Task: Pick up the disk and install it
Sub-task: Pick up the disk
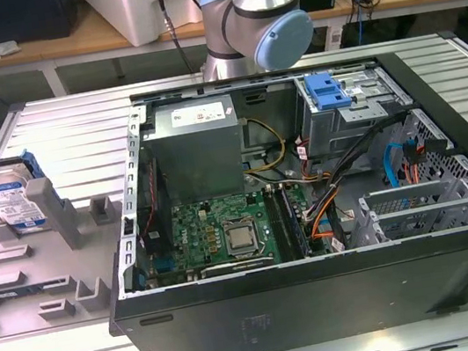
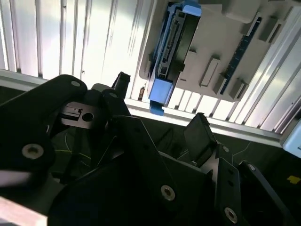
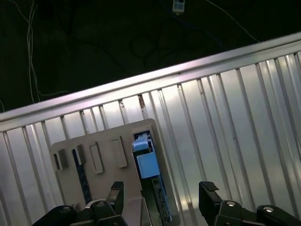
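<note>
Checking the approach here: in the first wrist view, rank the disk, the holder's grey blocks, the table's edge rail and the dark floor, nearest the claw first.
1. The disk, upright in the holder, in line with the gap of the open claw.
2. The grey blocks, beside the disk on the holder.
3. The edge rail, beyond the holder.
4. The dark floor, past the rail.

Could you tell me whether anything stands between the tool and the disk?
Nothing visible does. In the first wrist view the open tool faces the disk, which stands on edge in its grey holder, with only bare space between them.
</note>
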Controlling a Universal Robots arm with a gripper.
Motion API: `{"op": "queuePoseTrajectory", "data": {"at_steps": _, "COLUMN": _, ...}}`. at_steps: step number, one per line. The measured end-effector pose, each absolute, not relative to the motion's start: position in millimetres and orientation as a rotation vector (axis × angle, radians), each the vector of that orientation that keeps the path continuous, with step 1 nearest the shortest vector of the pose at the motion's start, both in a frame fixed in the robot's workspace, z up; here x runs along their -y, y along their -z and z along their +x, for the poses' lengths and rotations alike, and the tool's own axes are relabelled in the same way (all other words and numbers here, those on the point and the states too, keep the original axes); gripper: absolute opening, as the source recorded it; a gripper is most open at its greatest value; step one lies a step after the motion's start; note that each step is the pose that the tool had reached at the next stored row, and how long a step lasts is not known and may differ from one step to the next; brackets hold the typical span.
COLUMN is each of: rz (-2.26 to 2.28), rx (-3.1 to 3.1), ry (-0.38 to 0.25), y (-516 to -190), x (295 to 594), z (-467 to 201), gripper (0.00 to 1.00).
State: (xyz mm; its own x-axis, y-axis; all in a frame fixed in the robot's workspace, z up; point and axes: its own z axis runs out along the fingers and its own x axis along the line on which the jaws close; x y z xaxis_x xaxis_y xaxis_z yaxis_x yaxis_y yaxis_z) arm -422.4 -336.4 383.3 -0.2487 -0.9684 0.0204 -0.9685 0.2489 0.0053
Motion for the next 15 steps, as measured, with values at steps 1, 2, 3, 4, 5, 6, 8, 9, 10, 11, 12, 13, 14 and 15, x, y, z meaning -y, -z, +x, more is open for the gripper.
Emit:
{"op": "queuePoseTrajectory", "data": {"at_steps": 1, "rz": 1.939, "rx": 2.443, "ry": -0.020, "y": -383.0, "x": 336.3, "z": -422.5, "gripper": 0.74}}
{"op": "queuePoseTrajectory", "data": {"at_steps": 2, "rz": 1.958, "rx": 2.425, "ry": -0.025, "y": -382.8, "x": 336.4, "z": -422.5, "gripper": 0.74}}
{"op": "queuePoseTrajectory", "data": {"at_steps": 3, "rz": 1.986, "rx": 2.398, "ry": -0.031, "y": -382.5, "x": 336.4, "z": -422.4, "gripper": 0.74}}
{"op": "queuePoseTrajectory", "data": {"at_steps": 4, "rz": 2.019, "rx": 2.367, "ry": -0.037, "y": -382.2, "x": 336.4, "z": -422.4, "gripper": 0.74}}
{"op": "queuePoseTrajectory", "data": {"at_steps": 5, "rz": 2.037, "rx": 2.349, "ry": -0.041, "y": -382.0, "x": 336.3, "z": -422.5, "gripper": 0.74}}
{"op": "queuePoseTrajectory", "data": {"at_steps": 6, "rz": 2.058, "rx": 2.328, "ry": -0.045, "y": -381.8, "x": 336.3, "z": -422.5, "gripper": 0.74}}
{"op": "queuePoseTrajectory", "data": {"at_steps": 8, "rz": 2.116, "rx": 2.265, "ry": -0.059, "y": -380.9, "x": 336.3, "z": -422.5, "gripper": 0.74}}
{"op": "queuePoseTrajectory", "data": {"at_steps": 9, "rz": 2.130, "rx": 2.249, "ry": -0.064, "y": -380.7, "x": 336.3, "z": -422.5, "gripper": 0.74}}
{"op": "queuePoseTrajectory", "data": {"at_steps": 10, "rz": 2.143, "rx": 2.235, "ry": -0.067, "y": -380.7, "x": 336.4, "z": -422.5, "gripper": 0.74}}
{"op": "queuePoseTrajectory", "data": {"at_steps": 11, "rz": 2.155, "rx": 2.222, "ry": -0.069, "y": -380.7, "x": 336.4, "z": -422.5, "gripper": 0.74}}
{"op": "queuePoseTrajectory", "data": {"at_steps": 12, "rz": 2.164, "rx": 2.212, "ry": -0.070, "y": -380.7, "x": 336.4, "z": -422.5, "gripper": 0.74}}
{"op": "queuePoseTrajectory", "data": {"at_steps": 13, "rz": 2.166, "rx": 2.211, "ry": -0.070, "y": -380.7, "x": 336.4, "z": -422.5, "gripper": 0.74}}
{"op": "queuePoseTrajectory", "data": {"at_steps": 14, "rz": 2.166, "rx": 2.211, "ry": -0.070, "y": -380.7, "x": 336.3, "z": -422.6, "gripper": 0.74}}
{"op": "queuePoseTrajectory", "data": {"at_steps": 15, "rz": 2.167, "rx": 2.210, "ry": -0.070, "y": -380.7, "x": 336.3, "z": -422.6, "gripper": 0.74}}
